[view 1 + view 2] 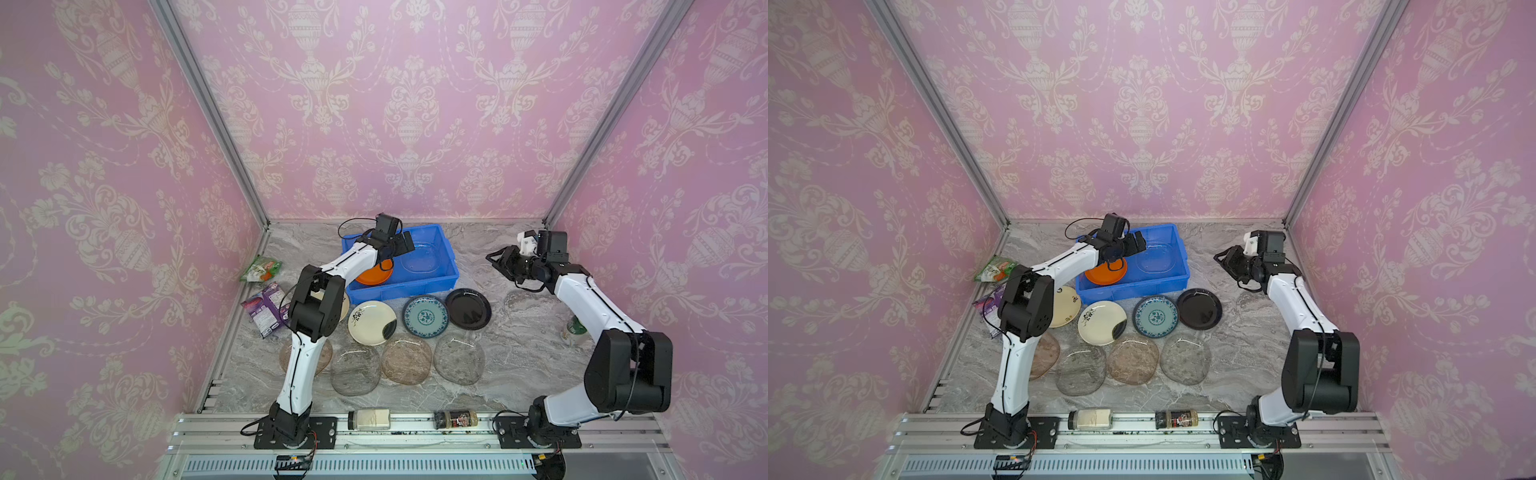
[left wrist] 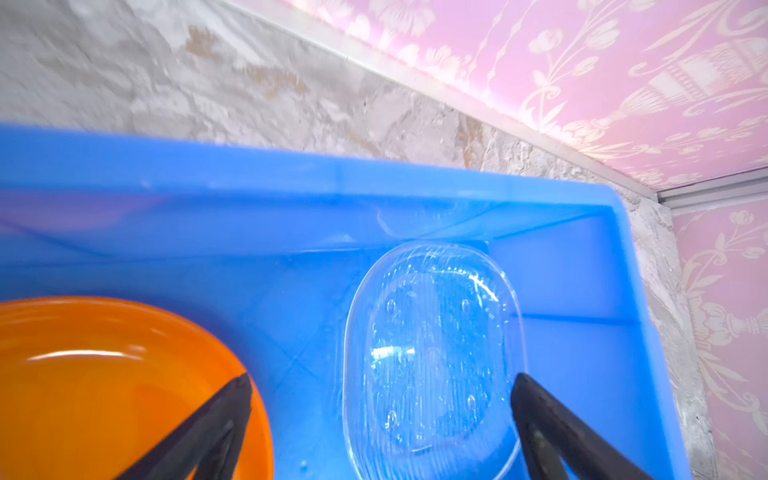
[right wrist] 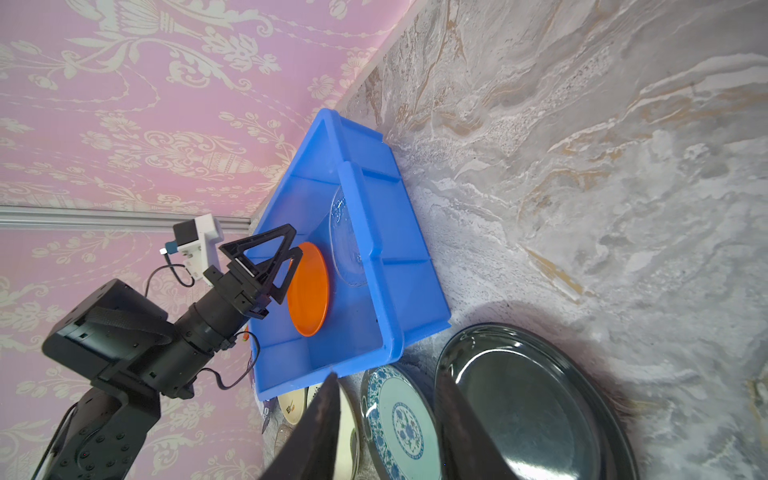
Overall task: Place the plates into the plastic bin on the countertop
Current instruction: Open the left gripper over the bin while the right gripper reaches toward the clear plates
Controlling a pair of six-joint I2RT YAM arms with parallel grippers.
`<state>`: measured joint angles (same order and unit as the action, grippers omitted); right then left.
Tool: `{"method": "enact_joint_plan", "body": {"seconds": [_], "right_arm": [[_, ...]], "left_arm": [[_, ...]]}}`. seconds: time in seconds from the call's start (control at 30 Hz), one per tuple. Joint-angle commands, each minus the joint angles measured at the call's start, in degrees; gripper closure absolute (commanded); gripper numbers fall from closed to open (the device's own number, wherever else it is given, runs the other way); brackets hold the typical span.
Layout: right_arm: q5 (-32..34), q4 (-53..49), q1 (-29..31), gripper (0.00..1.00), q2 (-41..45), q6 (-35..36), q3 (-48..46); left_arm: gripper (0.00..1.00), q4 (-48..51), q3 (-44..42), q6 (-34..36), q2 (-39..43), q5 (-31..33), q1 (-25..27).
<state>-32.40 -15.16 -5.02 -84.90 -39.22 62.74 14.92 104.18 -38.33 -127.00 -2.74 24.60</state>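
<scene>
STATE: The left tool (image 1: 404,244) stands above the bright blue rectangular plastic bin (image 1: 415,287), jaws spread to full width, holding nothing. The round orange plate (image 1: 374,275) lies flat on the bin floor at the left end. A clear rounded-square glass plate (image 1: 422,259) lies beside it at the right end. The right tool (image 1: 498,262) hovers near the far right corner of the grey marble-patterned desk (image 1: 532,332), jaws partly parted, empty. 8 plates remain on the desk.

NEXT PICK (judgement): The round black plate (image 1: 468,308) lies just beside the front right corner of the bin, toward the front edge of the desk from the right tool. The right arm is nearer. The plate is round and has no long axis, so any free rim point serves. The round cream floral plate (image 1: 372,322) in front of the bin lies nearer the left arm
</scene>
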Motion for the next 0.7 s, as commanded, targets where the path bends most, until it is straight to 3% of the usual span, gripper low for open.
{"method": "enact_joint_plan", "body": {"seconds": [0.0, 0.07, 0.13, 0.27, 0.43, 0.67], "right_arm": [[1.33, -4.53, 1.64, 0.61, 5.34, 2.22, -1.45], [2.97, -6.36, 2.73, 0.62, 8.81, 3.28, -3.71], [3.84, -7.84, 3.32, 0.62, 12.35, 3.6, -6.44], [6.47, -12.65, 4.79, 0.64, 20.67, 4.33, -12.43], [9.65, -20.82, 6.23, 0.64, 30.81, 4.6, -19.35], [9.24, -27.46, 6.86, 0.66, 38.43, 2.32, -29.81]], "left_arm": [[0.01, -0.33, 1.19, 6.37, 9.08, 4.68, 0.54], [0.01, -2.39, -0.15, 7.31, 12.14, 4.04, 0.28], [0.01, -2.58, -0.01, 6.81, 13.65, -0.56, -0.61], [0.01, -10.74, -9.28, -1.84, 20.99, -9.0, -2.95], [0.01, -9.79, -22.17, 0.35, 35.28, -1.43, -1.64], [0.01, 0.86, -26.69, 6.02, 44.07, -5.39, -1.48]]}}
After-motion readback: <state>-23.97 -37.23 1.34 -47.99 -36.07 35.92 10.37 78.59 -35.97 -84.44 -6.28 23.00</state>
